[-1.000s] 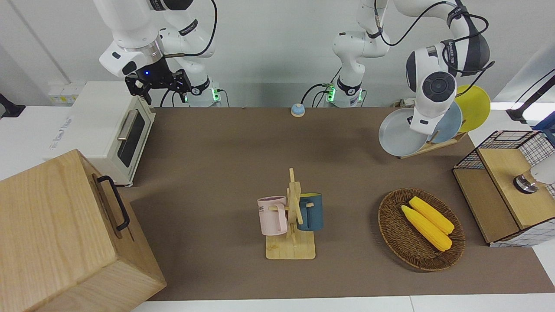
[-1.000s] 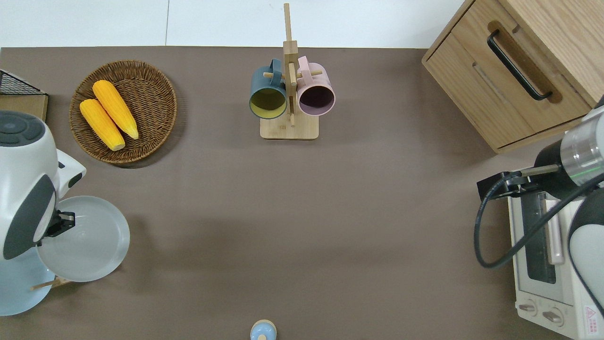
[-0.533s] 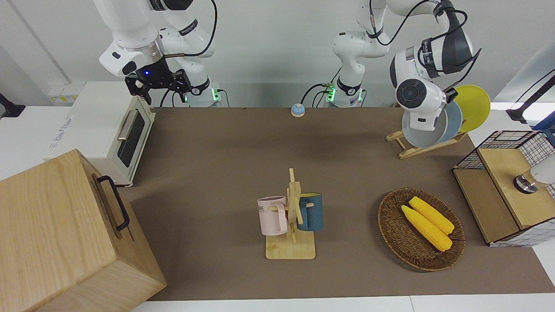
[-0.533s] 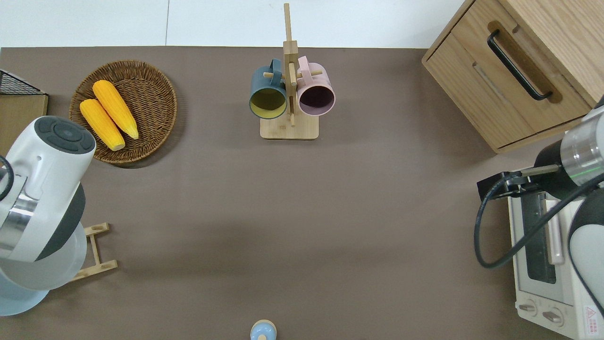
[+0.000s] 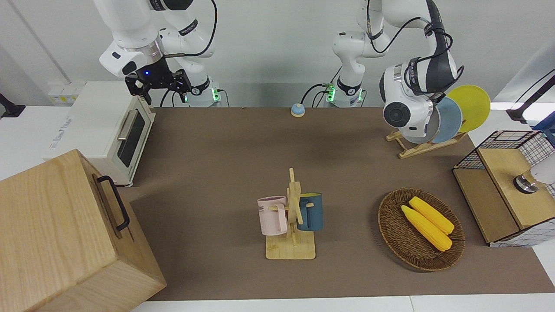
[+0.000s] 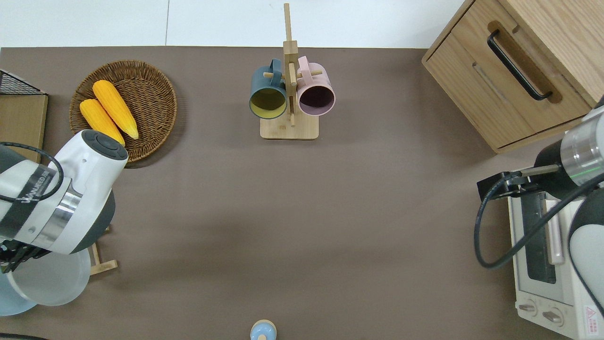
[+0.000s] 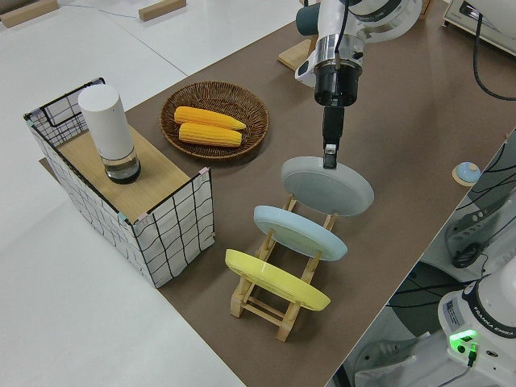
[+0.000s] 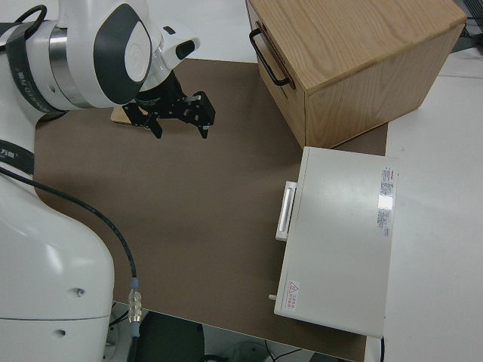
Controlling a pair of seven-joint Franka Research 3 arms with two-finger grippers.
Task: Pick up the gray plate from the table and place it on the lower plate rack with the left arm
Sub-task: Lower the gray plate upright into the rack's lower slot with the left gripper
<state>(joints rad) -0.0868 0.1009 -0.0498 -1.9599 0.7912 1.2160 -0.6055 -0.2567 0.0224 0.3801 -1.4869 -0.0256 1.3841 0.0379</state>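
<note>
My left gripper [image 7: 329, 156] is shut on the rim of the gray plate [image 7: 326, 186] and holds it tilted over the end of the lower plate rack [image 7: 278, 310] that is toward the table's middle. The plate's lower edge is at the rails; I cannot tell if it touches them. The light blue plate [image 7: 300, 232] and the yellow plate [image 7: 276, 280] stand in the following slots. In the front view the arm's wrist hides most of the gray plate [image 5: 421, 135]. The overhead view shows the gray plate [image 6: 52, 281] over the rack [image 6: 101, 265]. The right arm is parked, its gripper [image 8: 179, 115] open.
A wicker basket [image 5: 396, 236] with two corn cobs lies farther from the robots than the rack. A wire-and-wood box [image 5: 505, 190] stands at the left arm's end. A mug stand [image 5: 292, 216], toaster oven [image 5: 108, 130], wooden cabinet [image 5: 65, 234] and small blue bell [image 5: 297, 109] are also on the table.
The left arm kept the gray plate over the rack and tipped it up. The plate is now held next to the light blue plate. The right arm has not moved.
</note>
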